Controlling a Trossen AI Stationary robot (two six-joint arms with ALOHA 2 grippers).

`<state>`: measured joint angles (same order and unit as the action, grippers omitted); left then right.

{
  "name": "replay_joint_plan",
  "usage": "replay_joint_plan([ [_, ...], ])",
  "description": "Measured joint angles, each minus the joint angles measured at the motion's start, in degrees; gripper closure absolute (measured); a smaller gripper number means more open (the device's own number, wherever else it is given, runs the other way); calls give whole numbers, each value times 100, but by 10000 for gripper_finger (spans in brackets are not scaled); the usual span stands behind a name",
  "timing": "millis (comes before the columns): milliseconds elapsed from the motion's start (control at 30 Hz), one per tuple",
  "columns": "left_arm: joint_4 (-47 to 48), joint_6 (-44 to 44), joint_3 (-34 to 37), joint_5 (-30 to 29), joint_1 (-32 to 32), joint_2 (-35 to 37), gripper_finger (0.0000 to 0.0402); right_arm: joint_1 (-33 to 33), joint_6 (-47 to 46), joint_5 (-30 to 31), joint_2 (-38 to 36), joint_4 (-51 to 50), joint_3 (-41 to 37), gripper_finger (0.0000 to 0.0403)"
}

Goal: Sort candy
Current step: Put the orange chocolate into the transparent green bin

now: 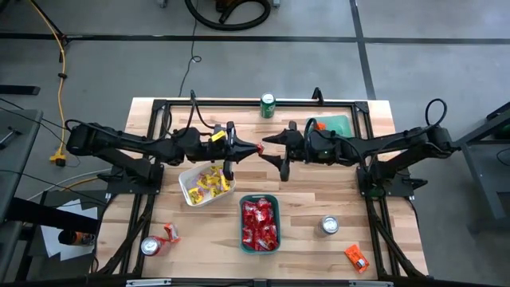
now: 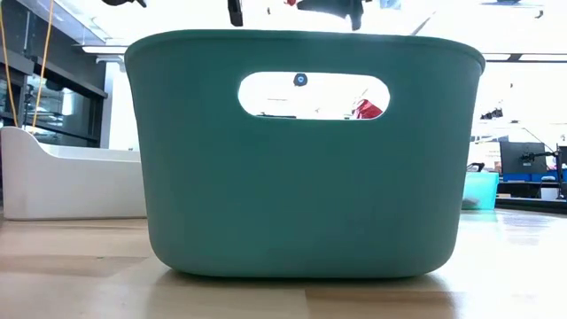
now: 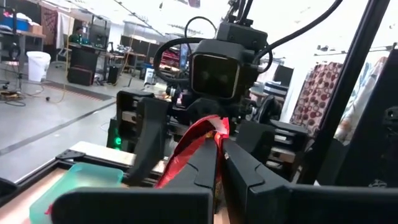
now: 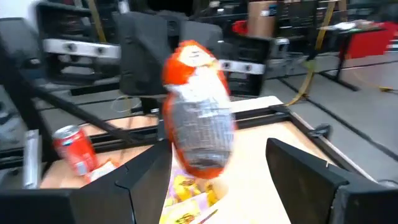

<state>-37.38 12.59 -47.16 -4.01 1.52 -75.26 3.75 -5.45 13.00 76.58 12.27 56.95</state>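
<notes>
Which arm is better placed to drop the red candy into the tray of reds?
Probably the left. Its gripper is shut on the red candy, with the green tray close by; the right gripper is open and holds nothing.

Arms: two are seen in the high view, dark throughout — built of jointed, boxy segments.
Left arm (image 1: 119, 143): a yellow tag is carried near its wrist.
Right arm (image 1: 398, 145): a looped black cable is seen rising at its outer end.
Cables: thin black leads are run along both arms.
Left gripper (image 3: 219, 163): flat, angular black fingers with bevelled edges.
Right gripper (image 4: 217, 180): broad matte-black fingers (image 4: 311, 174) — smooth, wedge-shaped.
Wrist camera: a square black housing with dark lenses, fed by looping cables.
</notes>
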Motion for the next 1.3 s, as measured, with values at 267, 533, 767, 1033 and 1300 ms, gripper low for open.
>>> replay_joint_plan([
  [267, 8, 80, 0, 13, 0, 0, 401, 1, 59, -233, 2, 162, 0, 147],
  [533, 6, 80, 0, 6, 0, 1, 401, 7, 42, -258, 2, 219, 0, 211],
  [767, 6, 54, 0, -15, 0, 0, 396, 7, 39, -265, 2, 216, 0, 334],
  [1033, 196, -387, 0, -135, -1, 160, 352, 4, 215, -259, -130, -3, 0, 392],
  [1300, 2492, -675, -10, -1232, -44, 1351, 290, -202, 393, 335, -1361, -2262, 0, 389],
])
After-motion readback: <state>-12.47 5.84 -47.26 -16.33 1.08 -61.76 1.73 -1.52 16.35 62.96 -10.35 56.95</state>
